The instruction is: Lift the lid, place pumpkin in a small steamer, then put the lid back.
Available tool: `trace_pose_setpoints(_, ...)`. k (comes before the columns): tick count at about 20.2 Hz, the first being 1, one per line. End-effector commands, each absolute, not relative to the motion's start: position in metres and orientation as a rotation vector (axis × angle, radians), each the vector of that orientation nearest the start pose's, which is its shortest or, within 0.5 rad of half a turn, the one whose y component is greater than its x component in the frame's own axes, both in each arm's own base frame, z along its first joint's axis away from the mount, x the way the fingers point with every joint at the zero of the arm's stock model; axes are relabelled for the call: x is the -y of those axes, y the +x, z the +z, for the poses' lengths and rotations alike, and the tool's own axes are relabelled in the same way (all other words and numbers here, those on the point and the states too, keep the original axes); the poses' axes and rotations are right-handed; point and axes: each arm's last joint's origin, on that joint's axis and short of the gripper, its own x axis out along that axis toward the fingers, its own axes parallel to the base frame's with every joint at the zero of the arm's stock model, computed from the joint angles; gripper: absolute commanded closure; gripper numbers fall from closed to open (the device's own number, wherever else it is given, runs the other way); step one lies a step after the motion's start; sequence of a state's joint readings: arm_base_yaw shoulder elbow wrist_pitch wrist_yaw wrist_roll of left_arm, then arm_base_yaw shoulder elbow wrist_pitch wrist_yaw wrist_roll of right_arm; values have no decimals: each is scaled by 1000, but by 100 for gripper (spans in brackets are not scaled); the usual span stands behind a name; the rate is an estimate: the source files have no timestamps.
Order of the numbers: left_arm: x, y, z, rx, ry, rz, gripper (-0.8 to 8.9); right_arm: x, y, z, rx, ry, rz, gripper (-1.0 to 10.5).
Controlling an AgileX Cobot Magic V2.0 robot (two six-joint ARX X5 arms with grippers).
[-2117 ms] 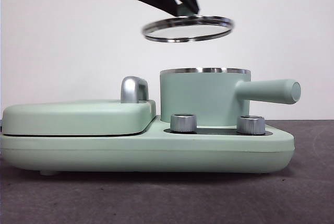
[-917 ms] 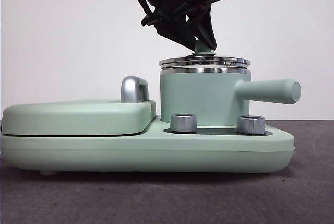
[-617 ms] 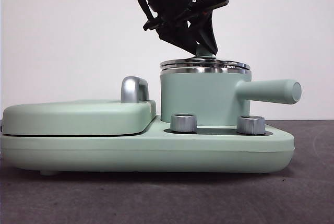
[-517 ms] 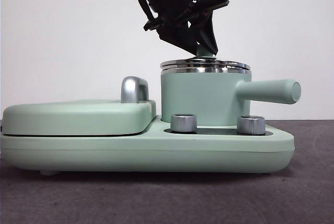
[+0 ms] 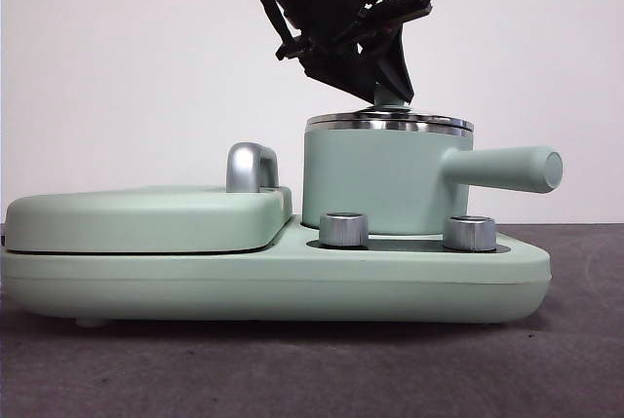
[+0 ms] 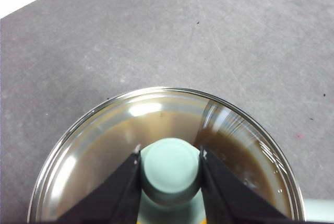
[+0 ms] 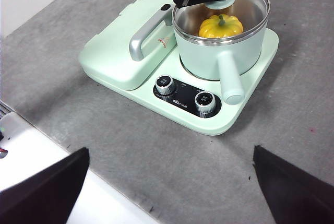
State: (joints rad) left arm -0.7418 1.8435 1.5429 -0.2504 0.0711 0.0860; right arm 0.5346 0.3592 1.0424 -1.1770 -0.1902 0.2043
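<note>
Your left gripper (image 6: 170, 167) reaches down at a slant, its 2 jaws clamped on the lid's knob (image 6: 170, 168). Your right gripper (image 7: 169, 192) hangs high, jaws spread wide.

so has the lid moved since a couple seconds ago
Yes: the lid has come down onto the small steamer rim, left gripper clamping its knob.
</note>
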Motion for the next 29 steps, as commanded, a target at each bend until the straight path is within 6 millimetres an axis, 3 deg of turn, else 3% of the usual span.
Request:
trace_pose_setpoints(1, 295, 313, 284, -541, 289, -836, 798, -9, 4, 355, -550, 122, 662, 452)
trace_pose_setpoints(5, 293, 311, 280, -590, 302, -832, 738, -9, 4, 355, -551, 124, 661, 452)
trace_pose_setpoints(8, 294, 312, 288, -575, 289, -831, 378, -9, 4, 355, -551, 124, 661, 452)
trace_pose_setpoints(10, 294, 312, 300, -572, 288, -831, 273, -9, 4, 355, -551, 124, 660, 452)
trace_pose_setpoints(16, 276, 293, 355, -740, 347, -823, 280, -9, 4, 355, -550, 123, 654, 452)
trace_pose_setpoints(23, 214, 223, 408, -902, 367, -865, 283, -9, 4, 355, -550, 122, 655, 452)
trace_pose_setpoints(26, 179, 185, 418, -868, 316, -869, 283, -9, 4, 355, -550, 122, 654, 452)
trace_pose_setpoints(29, 151, 155, 412, -827, 250, -854, 283, -9, 4, 355, -549, 122, 654, 452)
